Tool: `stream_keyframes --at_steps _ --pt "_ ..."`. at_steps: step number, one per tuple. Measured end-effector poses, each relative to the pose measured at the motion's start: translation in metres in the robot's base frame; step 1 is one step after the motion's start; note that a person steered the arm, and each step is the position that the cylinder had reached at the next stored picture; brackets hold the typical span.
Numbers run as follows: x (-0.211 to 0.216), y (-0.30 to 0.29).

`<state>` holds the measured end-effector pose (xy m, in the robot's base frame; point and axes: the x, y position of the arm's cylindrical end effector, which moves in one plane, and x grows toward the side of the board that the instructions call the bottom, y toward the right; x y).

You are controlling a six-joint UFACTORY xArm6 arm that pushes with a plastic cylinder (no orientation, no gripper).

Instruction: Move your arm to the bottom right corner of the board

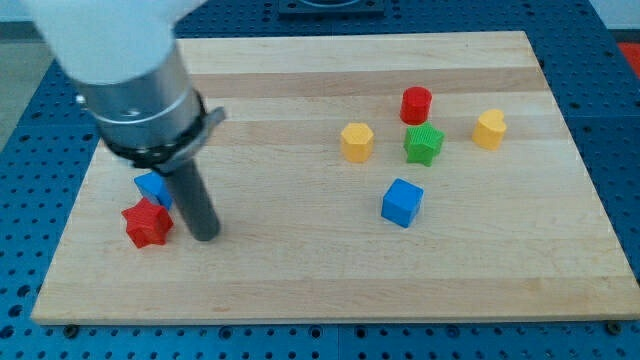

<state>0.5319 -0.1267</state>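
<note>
My tip (204, 236) rests on the wooden board (330, 280) at the view's lower left. It stands just right of a red star block (148, 223) and below right of a small blue block (152, 187), which the rod partly hides. A blue cube (402, 202) sits right of centre. Above it are a yellow hexagon block (356, 142), a green star block (423, 144), a red cylinder (416, 104) and a yellow heart-like block (489, 129). The board's bottom right corner (625, 318) is far from my tip.
The arm's large grey body (130, 70) hangs over the board's top left part. A blue perforated table (615, 120) surrounds the board on all sides.
</note>
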Motion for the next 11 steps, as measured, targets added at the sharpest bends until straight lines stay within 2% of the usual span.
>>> stream_keyframes --at_steps 2,3,5,6,9,11 --pt "0.019 0.136" --pt "0.065 0.188" --pt "0.068 0.322" --pt "0.068 0.366" --pt "0.068 0.378" --pt "0.066 0.405"
